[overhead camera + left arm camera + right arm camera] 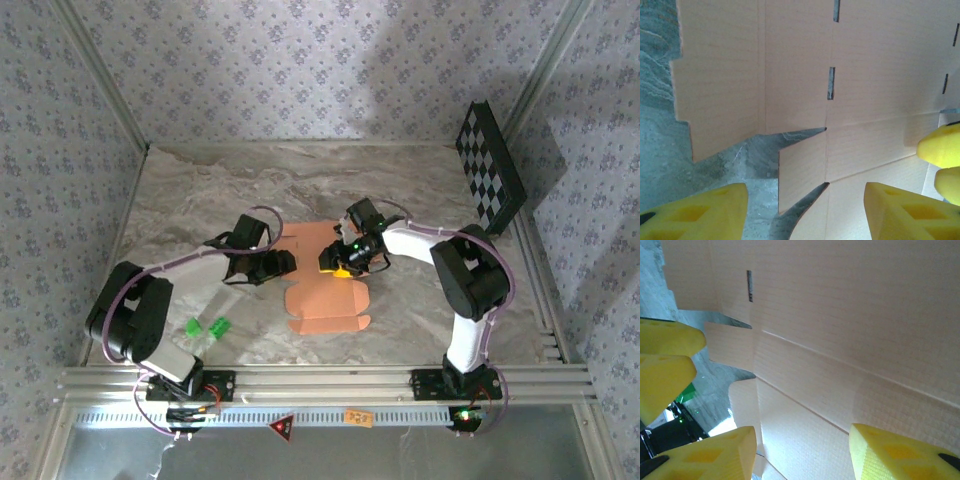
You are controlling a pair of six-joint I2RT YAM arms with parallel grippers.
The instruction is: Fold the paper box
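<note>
paper box (325,290) lies mostly flat at centre of counter (200,200): creased, no walls up. left gripper (284,264) at its 9 o'clock edge, right gripper (342,266) at 1 o'clock. Both jaws apart, clamping nothing. Looks early; nearly all the folding and tucking is left.

Top view: dim-ish, soft diffuse light, slightly hazy; broad faint shadow on back wall (420,60) beyond the paper box (320,295). Wrist views brighter: box grain sharp, pale glare on its lower panel in right wrist, frames' bottom edges soft
</note>
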